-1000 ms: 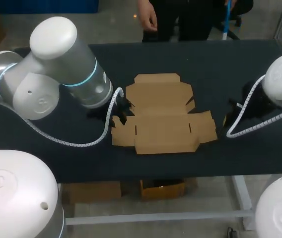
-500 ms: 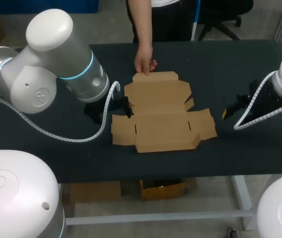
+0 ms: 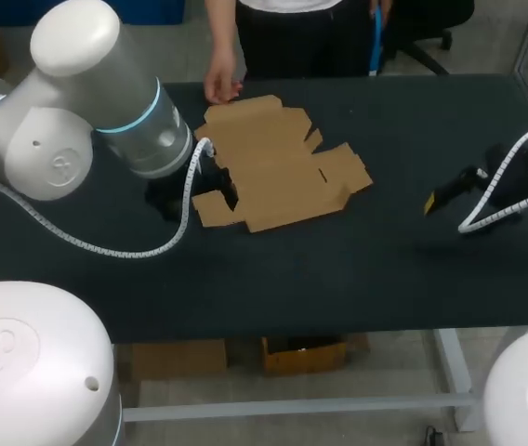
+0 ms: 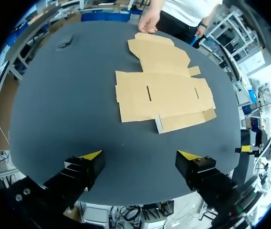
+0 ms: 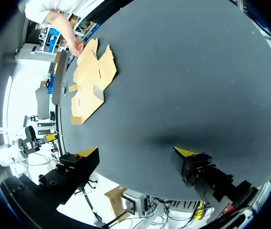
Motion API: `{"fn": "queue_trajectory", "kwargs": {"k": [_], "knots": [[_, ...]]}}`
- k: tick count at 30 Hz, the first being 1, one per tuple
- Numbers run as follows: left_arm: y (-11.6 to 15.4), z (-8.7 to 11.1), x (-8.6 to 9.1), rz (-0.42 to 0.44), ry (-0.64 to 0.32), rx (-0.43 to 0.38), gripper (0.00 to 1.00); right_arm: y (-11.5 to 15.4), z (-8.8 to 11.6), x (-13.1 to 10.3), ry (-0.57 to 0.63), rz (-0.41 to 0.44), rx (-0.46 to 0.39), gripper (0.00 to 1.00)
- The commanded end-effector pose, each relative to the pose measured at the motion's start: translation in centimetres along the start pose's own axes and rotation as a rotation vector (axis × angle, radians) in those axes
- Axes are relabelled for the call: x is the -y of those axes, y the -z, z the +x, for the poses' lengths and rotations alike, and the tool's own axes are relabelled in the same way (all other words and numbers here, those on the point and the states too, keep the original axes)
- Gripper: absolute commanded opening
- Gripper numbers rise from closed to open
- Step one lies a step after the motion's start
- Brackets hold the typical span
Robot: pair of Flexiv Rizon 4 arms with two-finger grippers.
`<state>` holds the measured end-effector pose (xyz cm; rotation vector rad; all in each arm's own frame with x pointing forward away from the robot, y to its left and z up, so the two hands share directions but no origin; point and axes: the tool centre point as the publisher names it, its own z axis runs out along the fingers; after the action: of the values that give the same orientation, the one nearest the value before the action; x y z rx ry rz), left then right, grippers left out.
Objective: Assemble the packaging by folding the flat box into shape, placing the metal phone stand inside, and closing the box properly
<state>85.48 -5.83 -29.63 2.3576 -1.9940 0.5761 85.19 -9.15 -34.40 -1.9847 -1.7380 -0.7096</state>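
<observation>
In the head view the left end effector (image 4: 140,155) is masked by the left arm (image 3: 106,111), so its state is taken from the left wrist view, where the two yellow-tipped fingers are seen standing wide apart over bare surface (image 3: 338,269) with nothing between them. The right end effector (image 5: 136,151) is recorded likewise in its own wrist view: fingers spread, nothing gripped, well apart from the work. In the head view only one of its yellow tips can be made out. The flat box (image 3: 278,167) is found lying unfolded on the far half of the surface, ahead of the left end effector and skewed to the table edge. Its near-left corner is partly covered in the head view by the left arm's wrist and its white coiled cable (image 3: 186,200). One small flap on its near edge appears slightly lifted, though this cannot be confirmed. A person's hand (image 3: 220,86) is observed at the far flap of the box, at the far edge of the surface; actual contact cannot be judged. A small dark item (image 4: 65,42) is noted near the surface's far corner in the left wrist view, too indistinct to identify. The surface is a dark, matte tabletop.
</observation>
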Motion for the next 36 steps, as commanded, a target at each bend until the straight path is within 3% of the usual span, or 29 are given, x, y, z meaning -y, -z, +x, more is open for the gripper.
{"fn": "queue_trajectory", "kwargs": {"k": [1, 6, 23, 36], "knots": [[0.4, -0.3, 0.7, -0.007, 0.000, 0.000, 1.00, 0.3, -0.2, -0.4, 0.002, 0.016, -0.113, 1.00], [0.1, -1.2, 0.8, -0.020, 0.025, -0.013, 1.00, 0.3, -0.2, -0.4, 0.002, 0.016, -0.113, 1.00], [0.1, -1.2, 0.8, -0.020, 0.025, -0.013, 1.00, 0.3, -0.2, -0.4, 0.002, 0.016, -0.113, 1.00], [-1.2, -2.2, 2.1, -0.085, 0.045, -0.053, 1.00, 0.5, -0.2, -0.9, 0.017, 0.032, -0.130, 1.00]]}}
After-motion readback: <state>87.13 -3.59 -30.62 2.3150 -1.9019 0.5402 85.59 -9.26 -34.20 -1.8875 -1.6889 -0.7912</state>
